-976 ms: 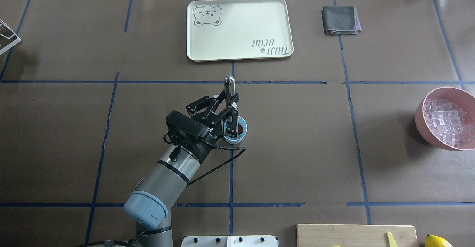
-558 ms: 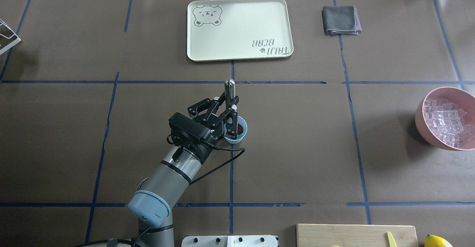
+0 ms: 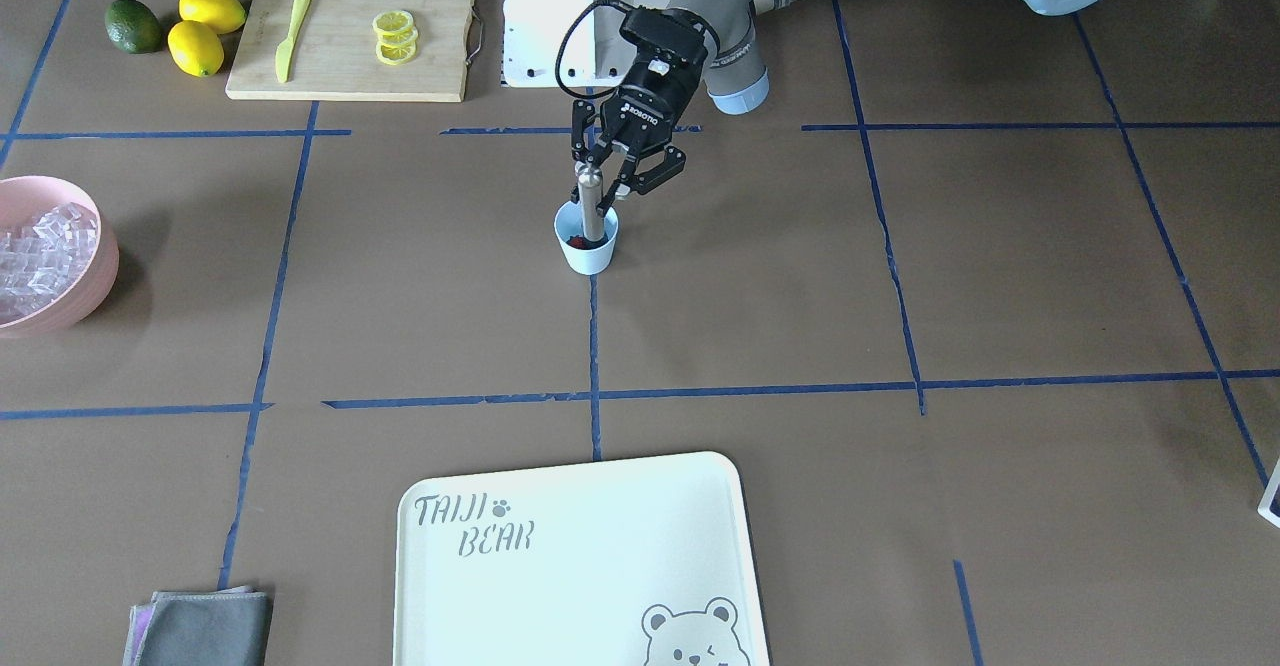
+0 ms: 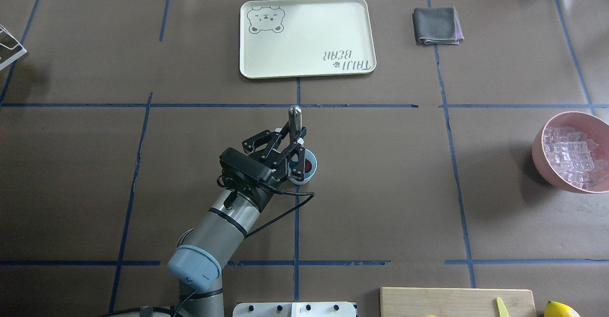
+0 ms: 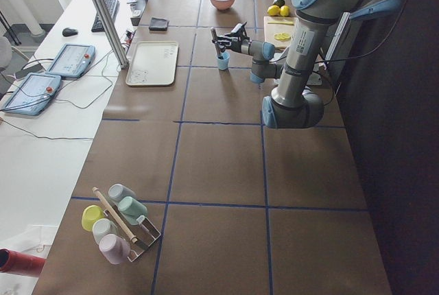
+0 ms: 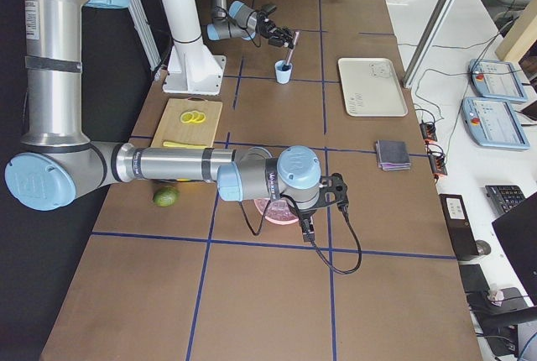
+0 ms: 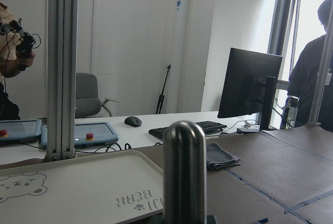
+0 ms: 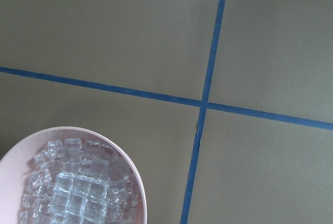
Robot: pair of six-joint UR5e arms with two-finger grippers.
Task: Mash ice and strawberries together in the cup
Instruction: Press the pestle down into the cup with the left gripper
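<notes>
Cup (image 3: 587, 254) just below left hand (image 3: 598, 192), pestle (image 3: 590, 179) clamped

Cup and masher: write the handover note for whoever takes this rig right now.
Left claw: shut on the metal masher, its lower end inside the cup.
Right claw: open; its camera looks down on the pink bowl of ice.
Strawberry: in the cup, dark red; ice there not discernible.
Done: masher in the cup.
Left: mash, check for ice.

Robotics lab: tape-gridded table (image 4: 380, 188), teach pendants (image 5: 68, 60)
</notes>
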